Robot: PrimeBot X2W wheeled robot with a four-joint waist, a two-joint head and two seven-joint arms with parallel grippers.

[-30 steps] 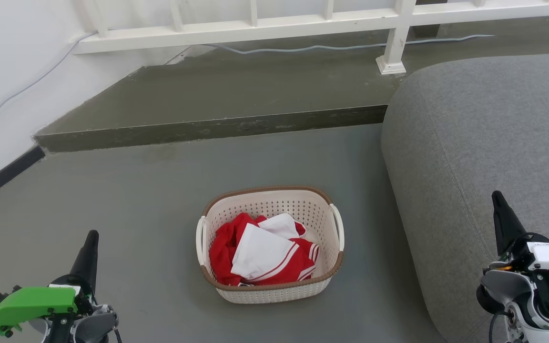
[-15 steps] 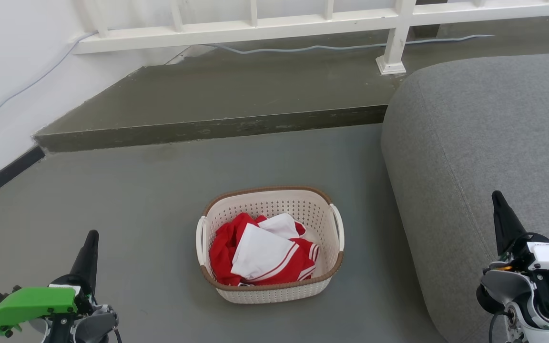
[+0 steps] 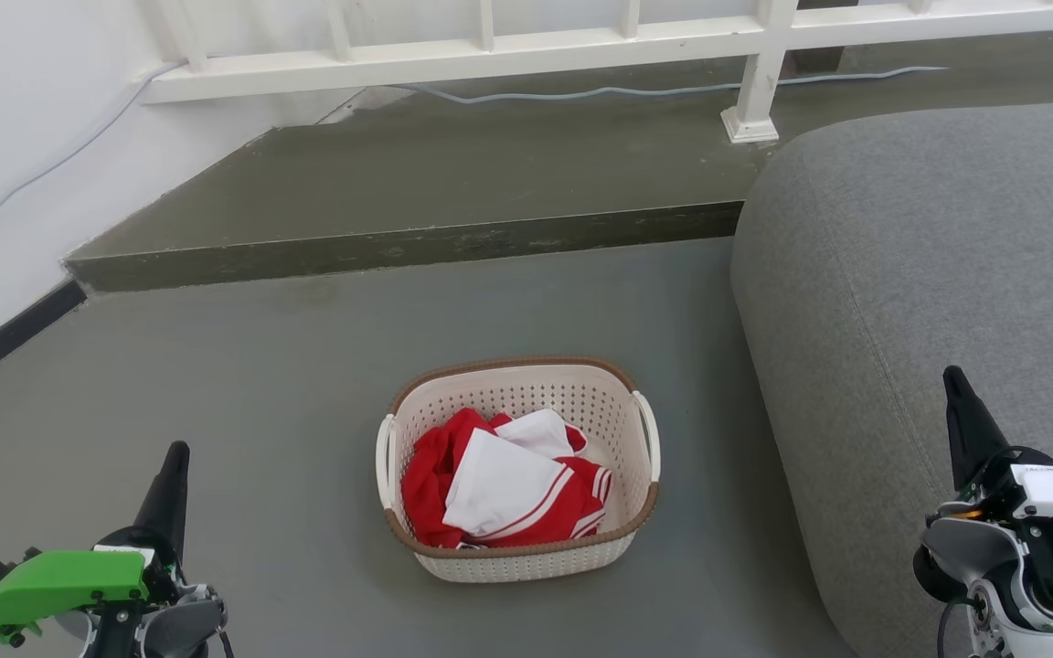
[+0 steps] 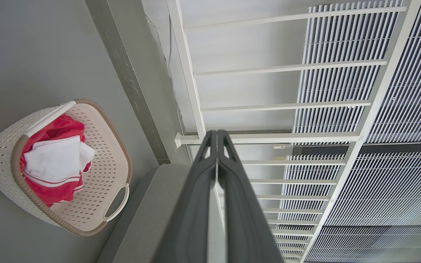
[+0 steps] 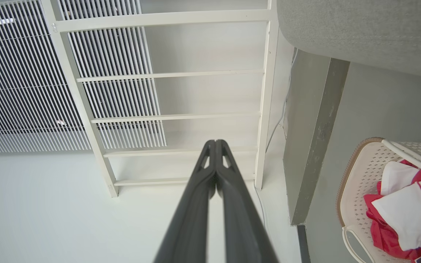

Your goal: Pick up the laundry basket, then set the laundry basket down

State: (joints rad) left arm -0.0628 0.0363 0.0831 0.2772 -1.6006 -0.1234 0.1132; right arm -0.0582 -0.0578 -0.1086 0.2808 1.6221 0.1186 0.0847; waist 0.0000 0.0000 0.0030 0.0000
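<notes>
The laundry basket (image 3: 604,416) is cream-white perforated plastic with a brown rim and white side handles. It stands on the grey floor at the centre of the head view, holding red and white clothes (image 3: 499,489). My left gripper (image 3: 175,454) is at the lower left, well clear of the basket, shut and empty. My right gripper (image 3: 951,376) is at the lower right over the grey sofa, also shut and empty. The left wrist view has the basket (image 4: 97,124) at its left and my left gripper (image 4: 216,132) with fingers pressed together. In the right wrist view the basket (image 5: 356,171) lies at the lower right, beside my shut right gripper (image 5: 216,141).
A grey sofa (image 3: 929,274) fills the right side, close to the basket. A raised dark step (image 3: 398,245) crosses behind the basket, with a white railing (image 3: 490,50) and a cable (image 3: 654,90) on it. A white wall (image 3: 24,137) bounds the left.
</notes>
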